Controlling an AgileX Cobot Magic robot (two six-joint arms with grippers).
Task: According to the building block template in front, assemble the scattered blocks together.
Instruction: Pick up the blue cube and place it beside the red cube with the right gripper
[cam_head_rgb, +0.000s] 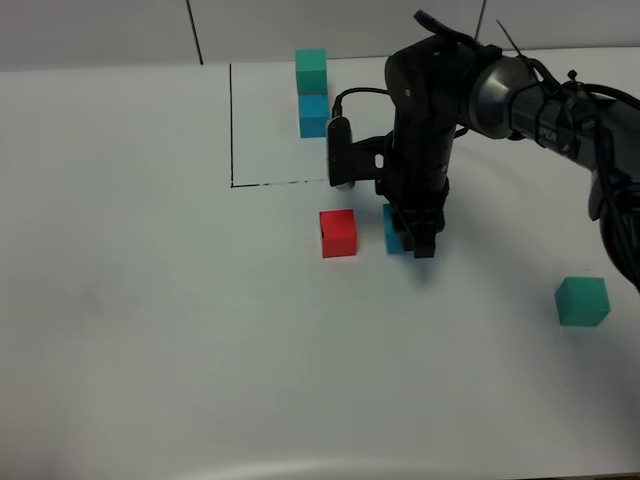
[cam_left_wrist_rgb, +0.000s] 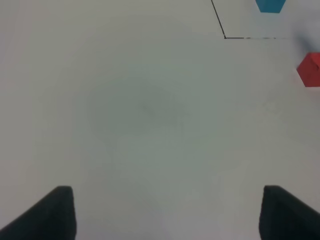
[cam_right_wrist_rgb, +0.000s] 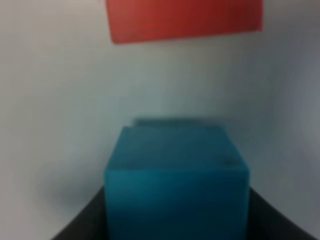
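The building block template (cam_head_rgb: 312, 95) stands at the back, a teal-green cube above a blue one, inside thin black lines (cam_head_rgb: 232, 120). In the middle of the table lies the red cube (cam_head_rgb: 338, 233). Just to its right, a small gap away, is the blue cube (cam_head_rgb: 391, 228), with my right gripper (cam_head_rgb: 412, 240) shut on it from above. The right wrist view shows this blue cube (cam_right_wrist_rgb: 177, 180) filling the space between the dark fingers, the red cube (cam_right_wrist_rgb: 185, 20) beyond it. The teal-green cube (cam_head_rgb: 582, 301) lies alone at the far right. My left gripper (cam_left_wrist_rgb: 167, 215) is open over bare table.
The white table (cam_head_rgb: 150, 330) stretches wide to the left and front. My right arm (cam_head_rgb: 500, 95) reaches in from the right edge, above the table's back right. In the left wrist view the red cube (cam_left_wrist_rgb: 311, 70) and the black line corner (cam_left_wrist_rgb: 224, 36) sit far off.
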